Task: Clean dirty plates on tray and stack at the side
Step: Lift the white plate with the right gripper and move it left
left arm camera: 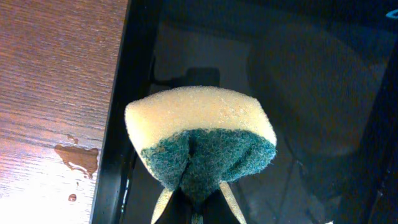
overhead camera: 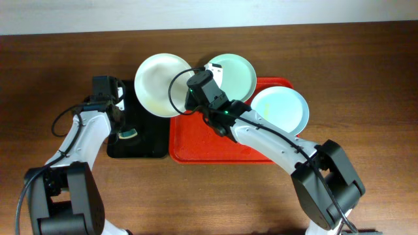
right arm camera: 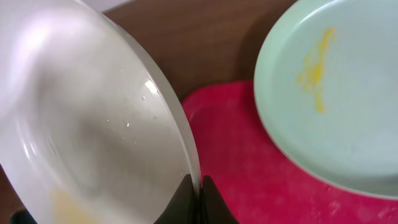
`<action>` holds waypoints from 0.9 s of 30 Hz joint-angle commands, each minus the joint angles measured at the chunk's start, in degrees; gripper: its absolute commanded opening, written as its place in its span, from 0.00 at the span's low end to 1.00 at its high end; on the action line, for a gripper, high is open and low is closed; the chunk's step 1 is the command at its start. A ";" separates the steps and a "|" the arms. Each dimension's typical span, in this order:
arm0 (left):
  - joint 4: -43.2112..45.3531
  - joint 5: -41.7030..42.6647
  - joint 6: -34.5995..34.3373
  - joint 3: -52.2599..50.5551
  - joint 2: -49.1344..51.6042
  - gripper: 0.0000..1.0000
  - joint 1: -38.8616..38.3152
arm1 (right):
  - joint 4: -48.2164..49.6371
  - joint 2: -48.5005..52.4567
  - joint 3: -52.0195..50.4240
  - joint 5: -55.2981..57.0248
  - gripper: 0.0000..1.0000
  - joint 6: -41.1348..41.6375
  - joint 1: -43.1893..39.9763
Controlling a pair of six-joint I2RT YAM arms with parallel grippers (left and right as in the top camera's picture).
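My right gripper (overhead camera: 191, 99) is shut on the rim of the white plate (overhead camera: 159, 85) and holds it tilted over the black tray (overhead camera: 149, 140), left of the red tray (overhead camera: 215, 140). In the right wrist view the jaws (right arm camera: 198, 188) pinch the plate's edge (right arm camera: 93, 124). The mint green plate (overhead camera: 234, 73) lies at the red tray's back edge and has a yellow smear (right arm camera: 314, 68). The pale blue plate (overhead camera: 281, 109) lies on the tray's right side. My left gripper (left arm camera: 196, 202) is shut on a yellow and green sponge (left arm camera: 202, 137), low over the black tray (left arm camera: 311, 93).
The black tray sits against the red tray's left edge. Small puddles of water (left arm camera: 78, 158) lie on the wooden table left of the black tray. The table's back edge meets a pale wall.
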 commanded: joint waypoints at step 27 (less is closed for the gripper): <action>0.13 1.49 1.20 -0.52 -0.26 0.00 0.15 | 54.53 8.15 1.27 22.64 0.04 -83.52 10.67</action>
